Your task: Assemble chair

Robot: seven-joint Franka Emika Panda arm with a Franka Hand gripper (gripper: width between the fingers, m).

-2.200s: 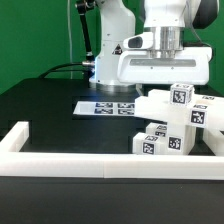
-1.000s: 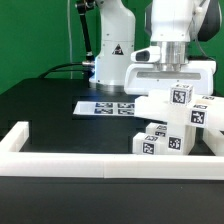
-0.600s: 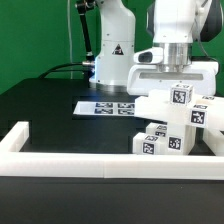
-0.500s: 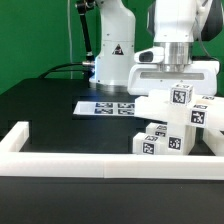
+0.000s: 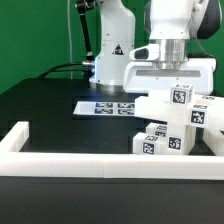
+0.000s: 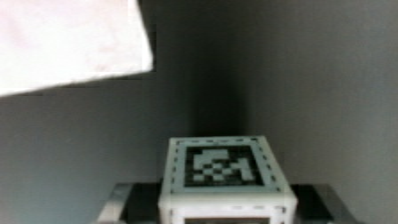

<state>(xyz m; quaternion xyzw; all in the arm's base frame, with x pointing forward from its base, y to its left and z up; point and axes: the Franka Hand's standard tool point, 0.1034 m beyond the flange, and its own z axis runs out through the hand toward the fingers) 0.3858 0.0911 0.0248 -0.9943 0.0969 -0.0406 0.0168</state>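
Pincer (image 6: 217, 192) jaws closed since a second ago, now clamped on tagged white chair part (image 6: 221, 170); arm also moved slightly down and to the right

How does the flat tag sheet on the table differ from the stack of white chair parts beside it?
The marker board is thin and lies flat on the black table; the chair parts are thick blocks piled several high. The marker board carries its tags face up; the chair parts show theirs on side and end faces. The marker board sits farther back, the chair parts against the white border rail. Both are white with black-and-white square tags.
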